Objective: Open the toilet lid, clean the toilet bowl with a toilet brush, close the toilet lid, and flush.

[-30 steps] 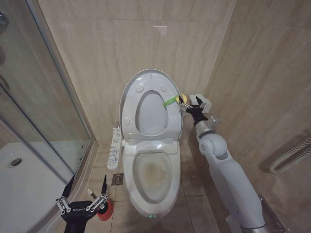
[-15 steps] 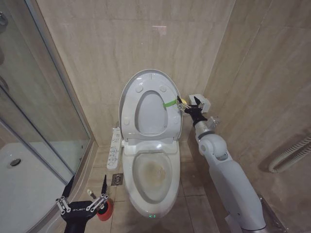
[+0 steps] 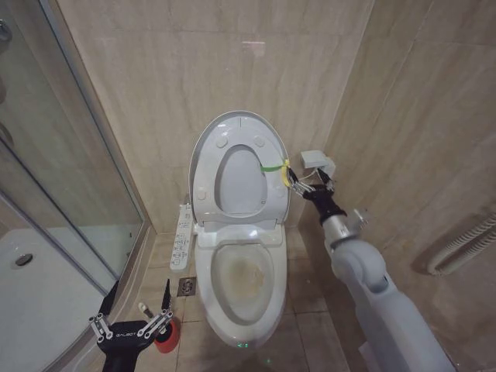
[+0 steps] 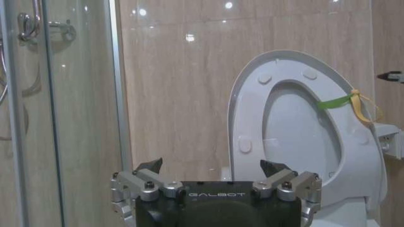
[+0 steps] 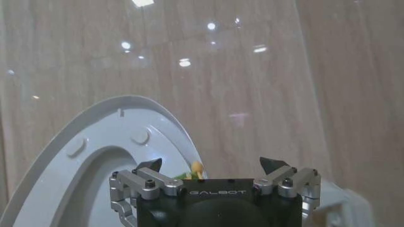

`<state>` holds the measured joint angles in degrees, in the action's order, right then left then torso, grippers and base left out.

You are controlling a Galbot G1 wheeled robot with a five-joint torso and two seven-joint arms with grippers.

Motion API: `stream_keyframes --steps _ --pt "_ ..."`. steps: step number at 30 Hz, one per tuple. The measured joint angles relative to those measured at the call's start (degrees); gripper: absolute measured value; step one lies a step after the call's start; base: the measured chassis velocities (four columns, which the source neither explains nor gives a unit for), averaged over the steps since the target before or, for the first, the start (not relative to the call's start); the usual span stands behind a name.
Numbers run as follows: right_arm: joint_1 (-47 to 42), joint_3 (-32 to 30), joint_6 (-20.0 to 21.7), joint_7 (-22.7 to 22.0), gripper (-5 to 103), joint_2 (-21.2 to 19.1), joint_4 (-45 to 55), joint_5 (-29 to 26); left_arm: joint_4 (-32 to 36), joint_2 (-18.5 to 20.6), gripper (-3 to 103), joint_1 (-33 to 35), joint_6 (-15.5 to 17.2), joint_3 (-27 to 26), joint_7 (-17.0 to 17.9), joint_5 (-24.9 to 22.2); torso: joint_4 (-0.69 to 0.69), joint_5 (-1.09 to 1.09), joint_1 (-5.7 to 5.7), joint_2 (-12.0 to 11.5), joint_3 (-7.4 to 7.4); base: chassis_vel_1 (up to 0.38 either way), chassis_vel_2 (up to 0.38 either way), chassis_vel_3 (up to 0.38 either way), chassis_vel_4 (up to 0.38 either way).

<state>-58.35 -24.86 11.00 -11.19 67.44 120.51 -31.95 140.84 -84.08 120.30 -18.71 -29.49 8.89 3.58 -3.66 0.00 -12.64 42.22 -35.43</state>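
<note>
**A:** One toilet lid (image 3: 240, 167), standing upright against the tiled wall (image 3: 209, 70), with the ring-shaped seat (image 3: 236, 182) raised against it. Four round bumpers counted on the underside in the head view. One green strap (image 3: 271, 166) with one yellow loop (image 3: 286, 172) at the lid's right edge.

**B:** And below?

**A:** One toilet bowl (image 3: 240, 279), uncovered, yellowish-brown inside, green light on the base front. One control panel (image 3: 183, 235) beside it on the left, one floor drain (image 3: 187, 287) near the base.

**B:** Grippers?

**A:** Two. Right gripper (image 3: 316, 186) just beside the lid's right edge, apart from the yellow loop, fingers spread, holding nothing. Near it, one white box (image 3: 318, 161) on the wall. Left gripper (image 3: 133, 314) low at the left of the bowl, fingers spread too, holding nothing.

**B:** The brush?

**A:** One toilet brush (image 3: 144, 309), only its white handle top visible, standing in one red cup holder (image 3: 167, 335) on the floor, just behind the left gripper. At far left, one glass shower door (image 3: 54, 155).
</note>
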Motion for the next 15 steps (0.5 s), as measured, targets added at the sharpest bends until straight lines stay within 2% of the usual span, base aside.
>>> stream_keyframes --steps 5,11,15 --pt "-6.3 -0.8 0.7 -1.5 100 0.7 3.1 3.9 0.0 0.0 100 0.0 0.0 0.0 0.0 0.0 0.01 -0.01 0.00 0.0 0.00 0.000 0.000 0.000 0.000" --pt "-15.2 -2.5 -1.3 -1.5 100 1.6 4.7 8.1 0.0 0.0 100 0.0 0.0 0.0 0.0 0.0 0.00 0.00 0.00 0.0 0.00 0.000 0.000 0.000 0.000" --pt "-23.3 -4.7 -2.5 -1.4 100 4.2 7.1 11.5 0.0 0.0 100 0.0 0.0 0.0 0.0 0.0 -0.01 0.00 0.00 0.0 0.00 0.000 0.000 0.000 0.000"
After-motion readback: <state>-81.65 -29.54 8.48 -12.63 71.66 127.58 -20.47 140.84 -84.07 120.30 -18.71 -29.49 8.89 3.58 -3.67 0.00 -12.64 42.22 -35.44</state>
